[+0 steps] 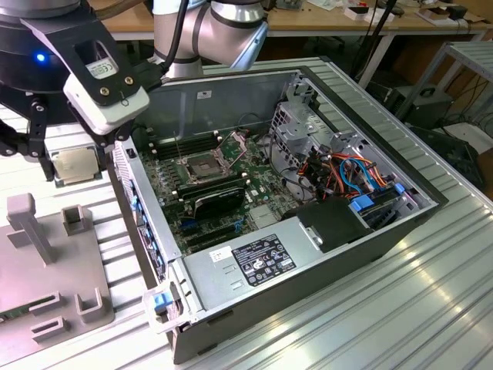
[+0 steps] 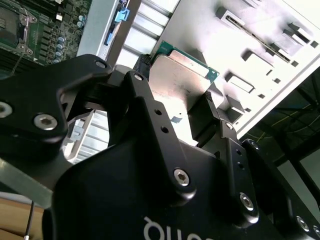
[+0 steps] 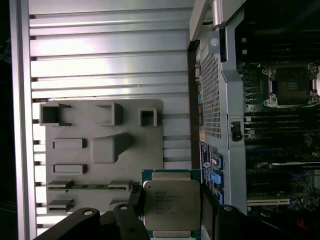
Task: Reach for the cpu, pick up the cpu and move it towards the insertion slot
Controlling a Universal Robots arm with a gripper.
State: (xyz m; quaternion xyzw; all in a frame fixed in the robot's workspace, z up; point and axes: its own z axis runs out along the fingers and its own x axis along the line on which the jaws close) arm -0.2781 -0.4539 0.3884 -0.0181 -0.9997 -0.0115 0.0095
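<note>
The cpu (image 1: 77, 164), a small square chip with a pale metal face on a green edge, hangs just outside the open computer case, toward the exterior view's left. My gripper (image 1: 75, 158) is shut on it, one black finger on each side. In both wrist views the cpu (image 3: 171, 205) (image 2: 180, 80) sits between the fingers (image 3: 134, 200), above the ribbed table by the grey fixture plate. The insertion slot (image 1: 202, 164), a square socket with a shiny frame and dark centre, lies on the motherboard inside the case, also seen as the socket (image 3: 292, 85) beyond the case wall.
The case's perforated rear wall (image 1: 142, 223) stands between the cpu and the motherboard. A grey fixture plate (image 1: 46, 285) with raised blocks lies on the ribbed aluminium table. Inside the case are the labelled power supply (image 1: 246, 262), a metal drive cage (image 1: 308, 127) and coloured cables (image 1: 347, 173).
</note>
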